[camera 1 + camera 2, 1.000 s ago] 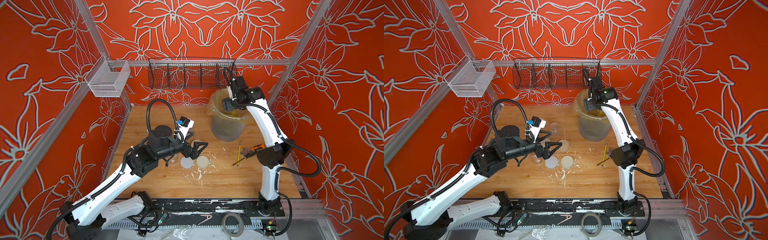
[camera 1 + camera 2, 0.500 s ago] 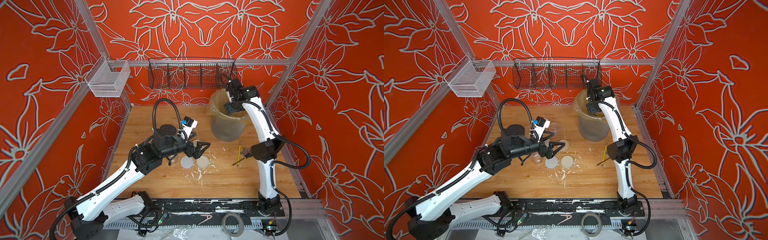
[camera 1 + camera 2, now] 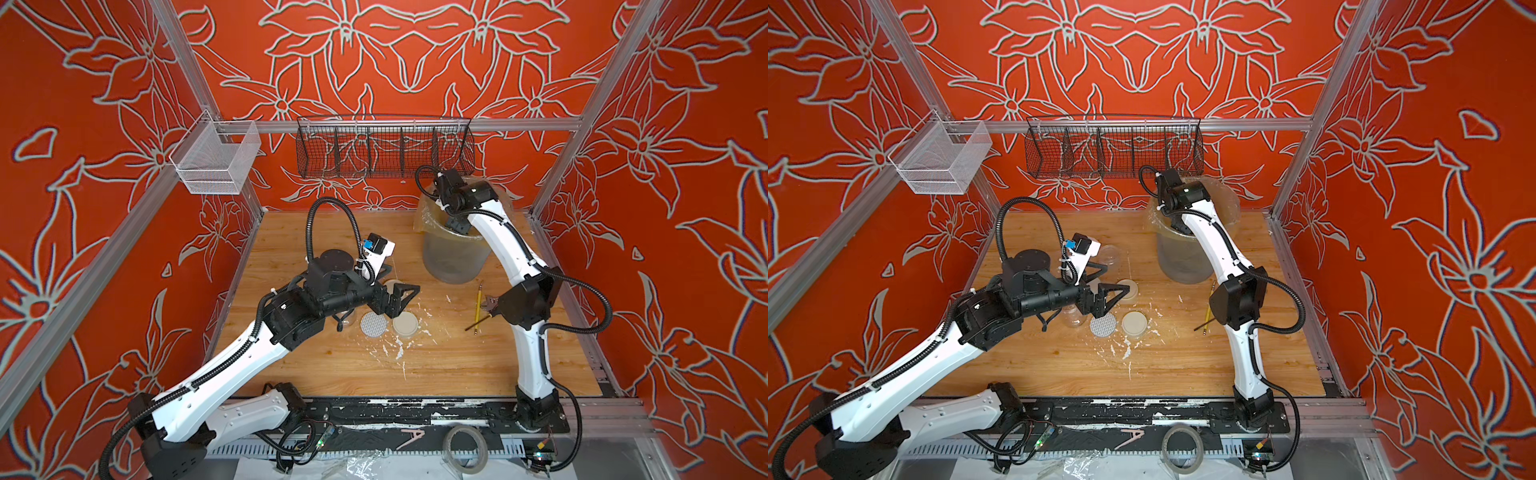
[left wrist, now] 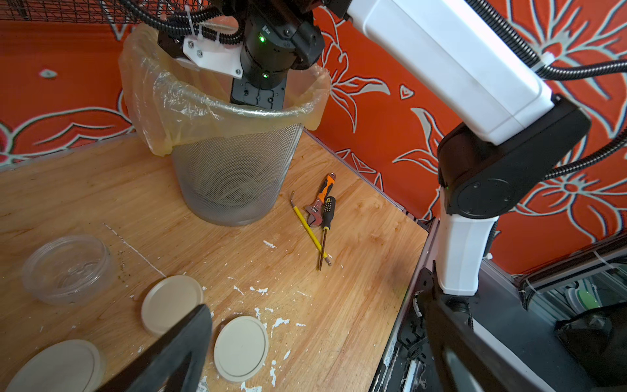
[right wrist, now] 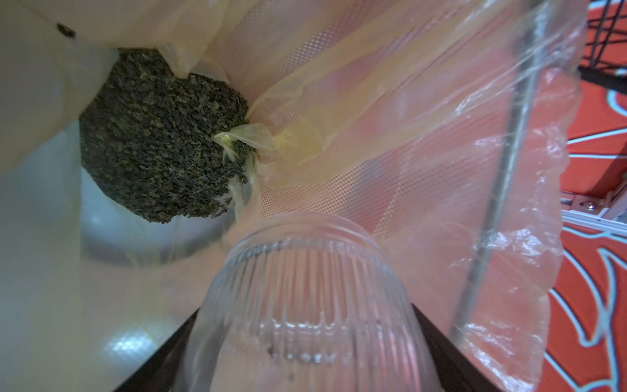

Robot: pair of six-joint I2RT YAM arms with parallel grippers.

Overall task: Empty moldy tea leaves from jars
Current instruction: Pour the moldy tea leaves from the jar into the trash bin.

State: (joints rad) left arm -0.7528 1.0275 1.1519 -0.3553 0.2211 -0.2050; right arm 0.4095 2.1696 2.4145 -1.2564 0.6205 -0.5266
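Observation:
My right gripper is shut on a clear ribbed jar, tipped mouth-first inside the lined grey bin. A dark heap of tea leaves lies on the liner at the bin's bottom. From above, the right gripper is sunk below the rim. My left gripper hangs open and holds nothing above a dotted white lid and cream lids. A squat clear jar stands open beside them, with no leaves in it. Another clear jar is half hidden under the left arm.
A yellow pencil, a screwdriver and a wrench lie right of the bin. White flaky specks litter the wood in front of the lids. A black wire basket and a white mesh basket hang on the walls.
The right arm's elbow has swung left and its wrist has dipped a little into the bin. The left arm has edged slightly right, then held still. Both grips are unchanged.

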